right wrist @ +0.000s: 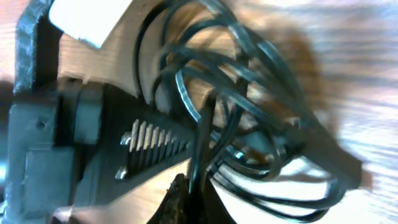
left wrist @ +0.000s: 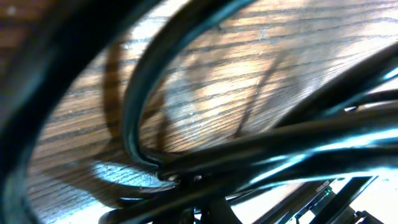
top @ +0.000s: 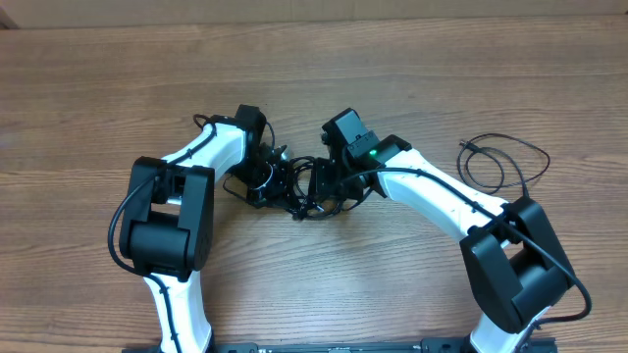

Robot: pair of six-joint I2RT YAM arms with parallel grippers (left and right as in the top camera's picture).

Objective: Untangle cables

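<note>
Overhead shows the cables (top: 294, 191) bunched at the middle of the surface (top: 98, 98), left jaws and right jaws each closed tight on opposite sides of the tangle, but gripping isn't done yet and next both jaws open again.

Table (top: 78, 88): brown wood with an open grain. We read it as matt, with a soft sheen under the light.
Cables (left wrist: 267, 140): black plastic sheath, smooth and glossy, with bright streaks along the curves.
Loose cable (top: 469, 146) at 3 o'clock: same black, finish too fine for us to tell.
Arms (top: 211, 147): white plastic shells, smooth, semi-gloss.
Joint housings (top: 167, 221) at 7 and 5 o'clock: black, matt.
Right fingers (right wrist: 146, 146): black plastic, matt, ribbed with slots.
</note>
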